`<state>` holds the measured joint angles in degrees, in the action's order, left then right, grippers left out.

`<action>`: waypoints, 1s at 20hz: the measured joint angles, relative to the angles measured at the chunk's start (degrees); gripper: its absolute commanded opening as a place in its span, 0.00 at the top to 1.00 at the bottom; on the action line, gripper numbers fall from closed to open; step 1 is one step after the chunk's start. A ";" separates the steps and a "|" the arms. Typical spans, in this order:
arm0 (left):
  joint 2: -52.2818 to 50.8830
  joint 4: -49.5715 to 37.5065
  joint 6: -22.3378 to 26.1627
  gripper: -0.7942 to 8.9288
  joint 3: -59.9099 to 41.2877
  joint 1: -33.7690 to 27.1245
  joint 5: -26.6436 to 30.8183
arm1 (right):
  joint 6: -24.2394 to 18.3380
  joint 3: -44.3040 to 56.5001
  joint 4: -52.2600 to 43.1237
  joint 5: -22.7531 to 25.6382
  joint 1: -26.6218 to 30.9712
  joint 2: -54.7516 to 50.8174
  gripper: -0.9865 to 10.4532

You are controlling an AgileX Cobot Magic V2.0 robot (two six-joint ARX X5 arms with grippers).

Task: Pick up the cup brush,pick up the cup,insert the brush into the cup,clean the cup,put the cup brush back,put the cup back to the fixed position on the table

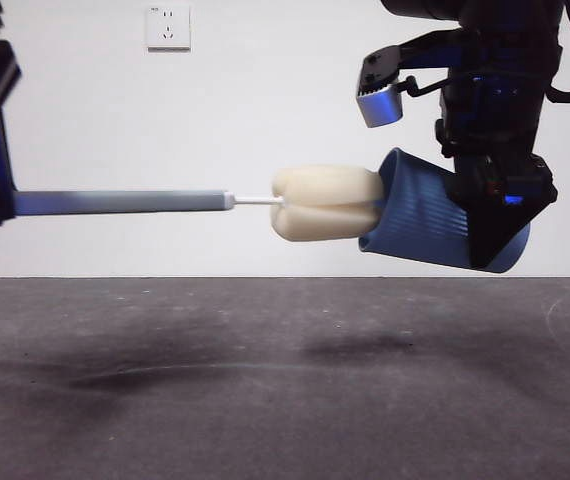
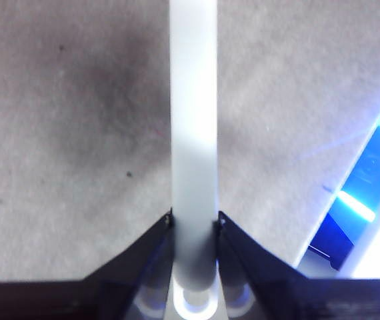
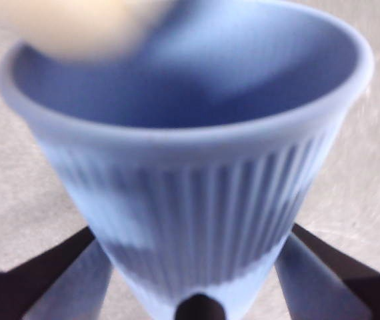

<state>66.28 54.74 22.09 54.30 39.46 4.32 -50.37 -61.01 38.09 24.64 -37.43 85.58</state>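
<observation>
Both grippers grip firmly, the left gripper [image 2: 194, 223] clamping the cup brush [image 1: 327, 203] level, the right gripper [image 1: 495, 215] clasping the tilted cup [image 1: 420, 215]; aligning the sponge squarely with that rim seems wise.

Bright, even light; wrist views blurred close-up.

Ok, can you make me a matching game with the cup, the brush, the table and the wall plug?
Things:
1. cup
2. brush
3. table
4. wall plug

Descriptions:
A. white, high on the wall
B. dark grey, flat, with nothing resting on it
C. light blue, tipped on its side in the right gripper
D. cream sponge at the cup's mouth, grey handle held by the left gripper

Pairs: 1-C, 2-D, 3-B, 4-A
</observation>
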 measured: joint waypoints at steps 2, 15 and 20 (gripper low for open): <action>1.09 -0.24 -0.02 0.93 0.00 0.09 0.02 | -1.31 0.00 -0.02 1.09 -1.31 0.00 0.93; 8.04 -7.13 -0.81 0.93 0.22 6.27 -0.04 | -6.62 0.00 0.46 2.01 -11.52 0.31 0.93; 9.20 -2.99 -2.58 0.93 4.00 6.62 1.53 | -6.19 0.00 0.48 5.33 -13.38 1.57 0.93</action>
<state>75.48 51.75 19.51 58.30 46.09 5.85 -56.55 -61.01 38.57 29.98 -50.81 87.15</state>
